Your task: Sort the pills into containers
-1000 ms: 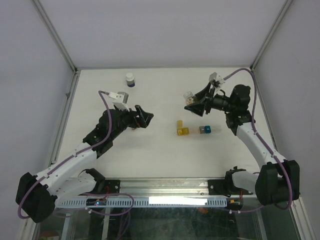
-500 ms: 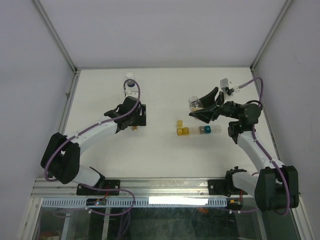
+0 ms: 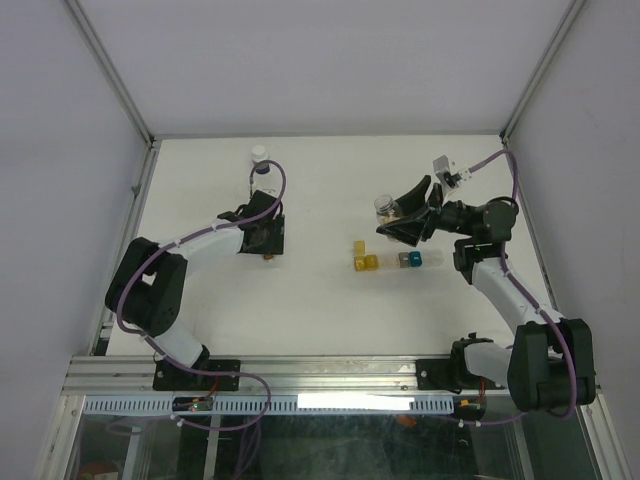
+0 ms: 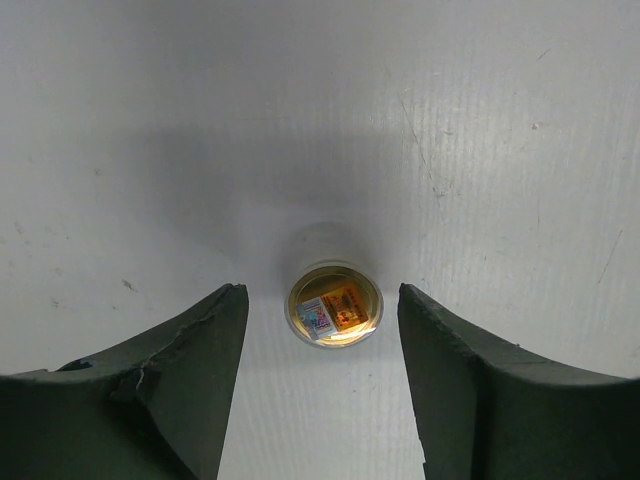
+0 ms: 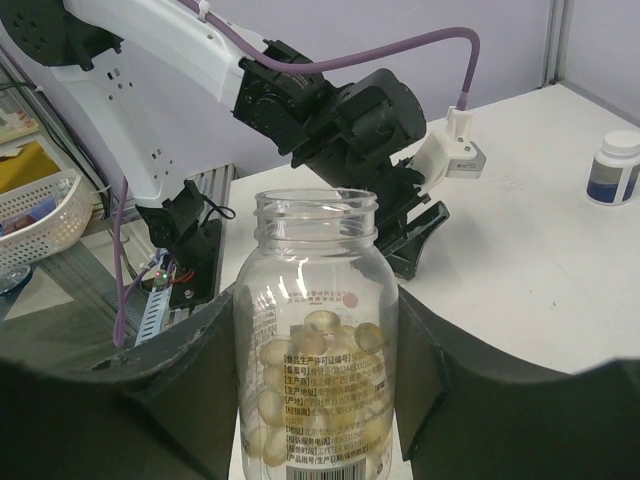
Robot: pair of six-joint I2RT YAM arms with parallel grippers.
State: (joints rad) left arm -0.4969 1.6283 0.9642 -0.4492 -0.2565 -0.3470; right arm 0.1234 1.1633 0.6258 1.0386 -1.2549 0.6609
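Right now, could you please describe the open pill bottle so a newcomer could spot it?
Above the white table, look right of centre, behind the strip of coloured containers. The pill bottle is held between the fingers of the right gripper: clear, uncapped and part full of pale yellow pills, unlike the white-capped bottle far left.

Chinese print and a barcode on the label of the clear pill bottle (image 5: 318, 340).

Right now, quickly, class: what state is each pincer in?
Left pincer: open, straddling a small round lid on the table, not touching.
Right pincer: closed on the clear pill bottle.
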